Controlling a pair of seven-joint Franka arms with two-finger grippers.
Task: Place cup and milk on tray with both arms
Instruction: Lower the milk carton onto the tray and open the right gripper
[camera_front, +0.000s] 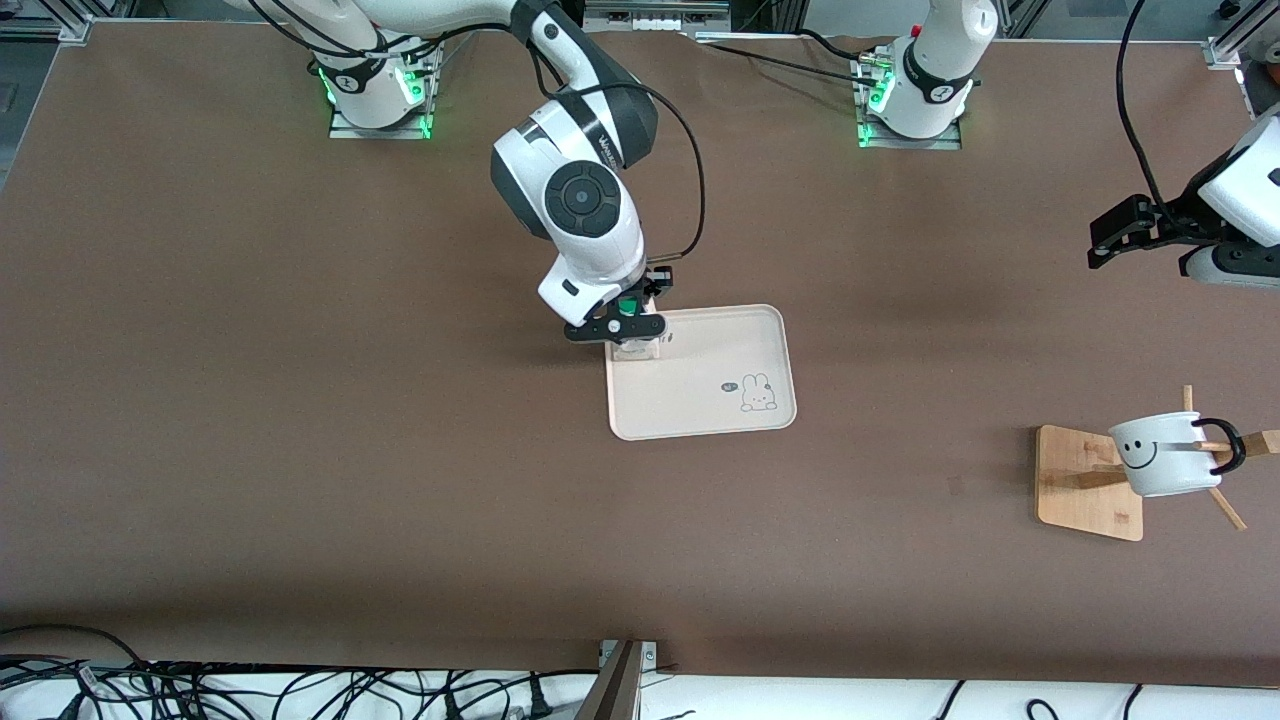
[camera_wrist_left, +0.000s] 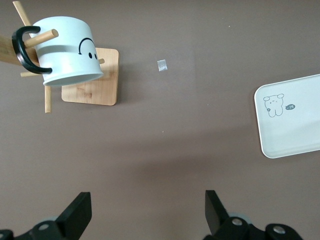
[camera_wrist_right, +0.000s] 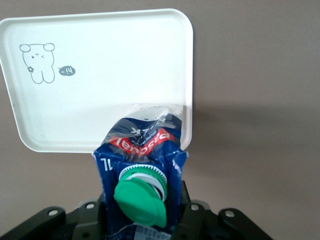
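Brown desk: right hand clenched on the milk, blue/cream carton w/ green cap, over the tray corner nearest the bases, prob. for set-down; left hand released, waiting above desk near the smiley cup hung on wooden rack.

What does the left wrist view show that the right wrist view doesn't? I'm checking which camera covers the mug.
Only the left wrist view shows the cup hanging on the wooden rack, with the open left tool over bare table. Only the right wrist view shows the milk, gripped in the shut right tool over the tray's edge. Both show the tray and its bunny drawing.
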